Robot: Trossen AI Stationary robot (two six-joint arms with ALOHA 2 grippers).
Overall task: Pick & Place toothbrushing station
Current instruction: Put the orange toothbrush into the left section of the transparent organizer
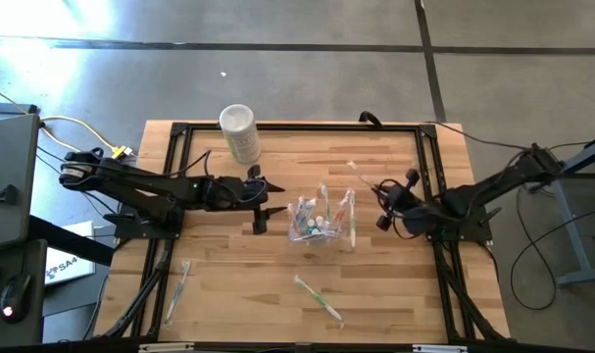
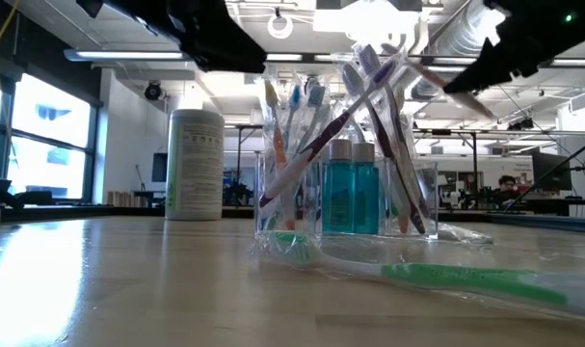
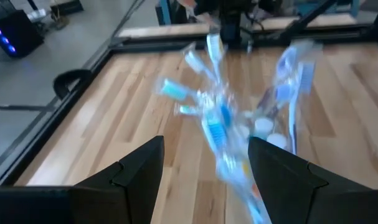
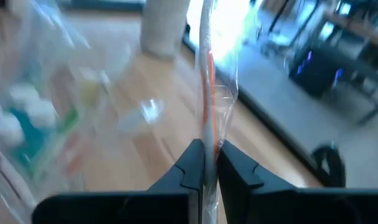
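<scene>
We see the right claw pinched shut on a wrapped toothbrush, raised just beside the clear cup at mid-worktop, which is crowded with brushes and teal tubes. The left claw hangs open on the cup's other side, holding nothing.

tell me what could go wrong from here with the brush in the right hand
1. The right hand pinches a wrapped brush around its middle, so it may pivot or slip.
2. The cup is already crowded with brushes leaning outward; pushing another in could tip it or knock one out.
3. The open left hand sits close beside the cup and could bump it.
</scene>
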